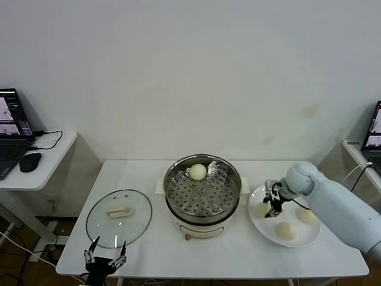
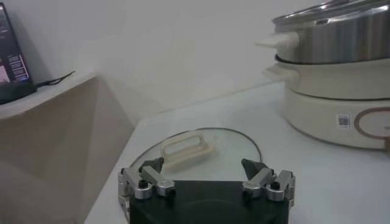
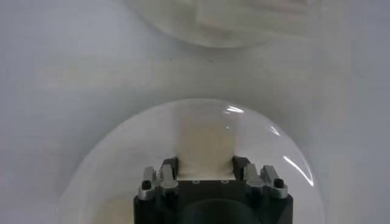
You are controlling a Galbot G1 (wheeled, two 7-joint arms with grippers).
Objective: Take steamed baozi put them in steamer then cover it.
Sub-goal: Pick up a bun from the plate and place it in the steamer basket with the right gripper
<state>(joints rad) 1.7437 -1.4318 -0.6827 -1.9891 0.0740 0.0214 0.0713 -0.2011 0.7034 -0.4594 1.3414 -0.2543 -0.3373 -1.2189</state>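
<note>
Right gripper point(image 1: 274, 202): down over the white plate point(image 1: 297, 241), its fingers set on either side of a steamed baozi point(image 3: 206, 146); the wrist view shows the bun filling the gap between the two jaws, so I judge it clamped on that bun or about to be.
Why this hold: the jaws straddle the bun across its width, a grasp that should let it be lifted straight off the plate without rolling.
Right arm pose: reaches in from the robot's right, forearm angled across the plate, wrist bent so the fingers point down.
Other baozi: two more point(image 1: 286, 230) lie on the plate, near the gripper on the arm's side; one point(image 1: 198, 171) already sits in the steamer point(image 1: 202, 189), at the far edge of the perforated floor.
Steamer: uncovered, just beside the plate, on the side of the gripper away from its arm.
Cover point(image 1: 119, 217): flat on the table point(image 1: 208, 256), handle up, well apart from the right gripper beyond the steamer; probably left there until the buns are in.
Left gripper point(image 1: 105, 258): idle at the table's near edge, just short of the cover, jaws spread wide, holding nothing.
</note>
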